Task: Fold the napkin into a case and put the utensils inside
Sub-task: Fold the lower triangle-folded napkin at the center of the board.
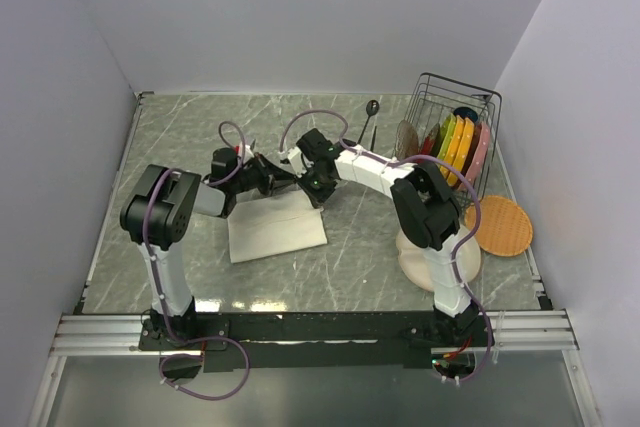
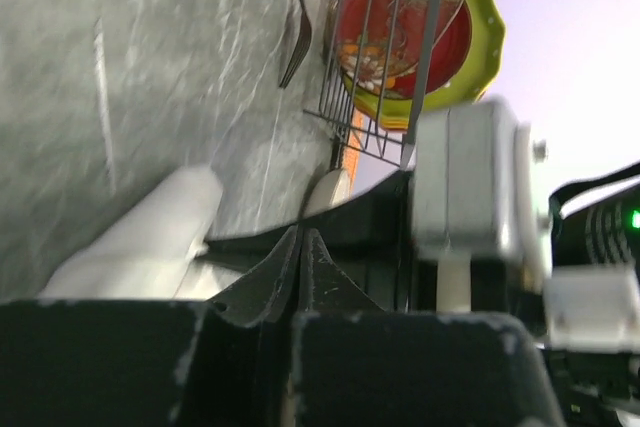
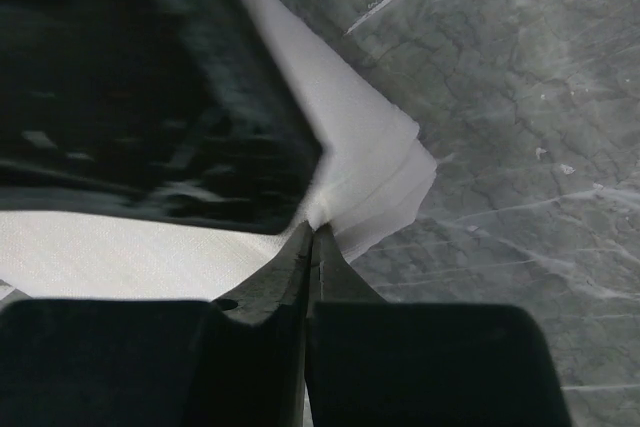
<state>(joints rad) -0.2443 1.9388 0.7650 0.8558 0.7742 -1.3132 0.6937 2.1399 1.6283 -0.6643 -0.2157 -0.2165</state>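
The napkin [image 1: 278, 232] lies folded into a cream-white rectangle in the middle of the table. My left gripper [image 1: 267, 183] is raised at its far edge, jaws together [image 2: 300, 235], with cloth [image 2: 150, 237] running up to the left finger and a pale sliver showing between the fingers. My right gripper [image 1: 313, 190] sits at the far right corner, shut [image 3: 311, 230] on the layered corner of the napkin [image 3: 375, 162]. The utensils lie on bare table further back: a dark spoon [image 1: 371, 110] and a fork [image 2: 297, 32] beside the rack.
A wire dish rack [image 1: 455, 132] with several colourful plates [image 2: 410, 22] stands at the back right. An orange round plate [image 1: 500, 225] and a beige plate [image 1: 418, 265] lie at the right, under the right arm. The two wrists almost touch.
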